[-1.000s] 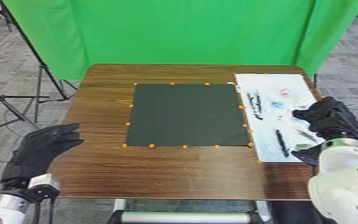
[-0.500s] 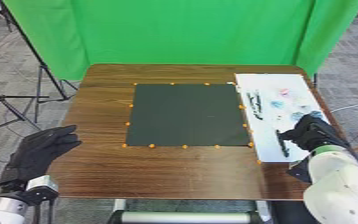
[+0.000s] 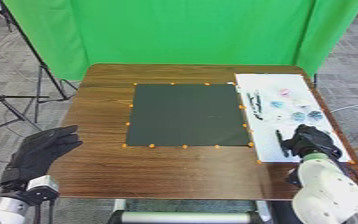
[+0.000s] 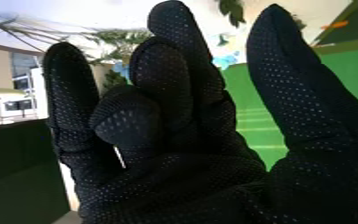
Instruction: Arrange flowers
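"Where are the task's flowers lying?"

"A pink flower [image 3: 285, 92] and blue flowers [image 3: 315, 115] are lying on the white sheet [image 3: 269, 82], which is running along the right edge of the worktop [image 3: 184, 175]. The pink one is lying closer to the far right corner. In the right wrist view, leafy sprigs [image 4: 122, 37] are also showing beyond the fingers."

"What is the right hand [image 3: 310, 141] doing?"

"It is hovering over the near part of the sheet, its fingers curling inward. A dark, slender piece [image 3: 280, 142] is lying just beside it, on the side toward the mat. Whether the hand is touching the sheet, the pictures are not telling."

"And the left hand [image 3: 39, 156]?"

"It is waiting at the left edge, its fingers released. Between the hands, a dark square mat [image 3: 186, 115] is occupying the middle, orange markers [image 3: 151, 146] lining its sides."
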